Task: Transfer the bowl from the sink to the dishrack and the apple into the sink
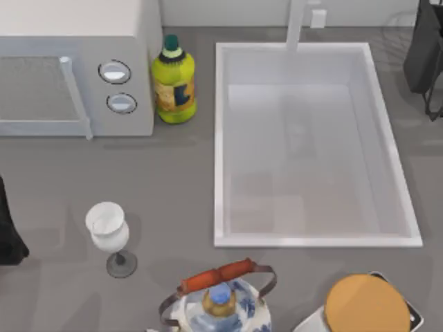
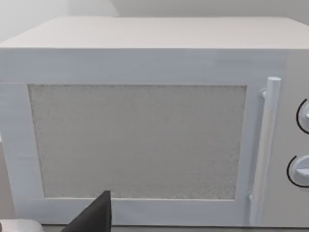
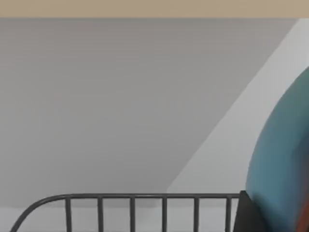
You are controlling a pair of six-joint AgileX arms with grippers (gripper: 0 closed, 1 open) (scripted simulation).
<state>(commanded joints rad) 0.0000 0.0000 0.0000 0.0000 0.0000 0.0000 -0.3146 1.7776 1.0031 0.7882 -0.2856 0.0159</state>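
- The sink (image 1: 391,149) sat right of centre on the grey table (image 1: 166,180), its basin bare, with the faucet post (image 1: 296,24) at its far rim.
- The right arm (image 1: 426,55) stood at the far right edge, beyond the sink's far right corner.
- In the right wrist view, the bowl (image 3: 282,164) showed as a blue curved surface close to the camera, above the dark wire dishrack (image 3: 130,205); a dark finger (image 3: 248,215) lay against the bowl, so the pincer seemed to hold it, though I cannot tell for certain.
- The left arm (image 1: 8,232) was parked at the left edge; its wrist view faced the microwave (image 2: 145,125), and I cannot tell its pincer's opening.
- A yellow-green bottle (image 1: 173,83) stood between microwave and sink.
- A white goblet (image 1: 109,232), a kettle (image 1: 221,304) and an orange disc (image 1: 367,304) stood along the near side.
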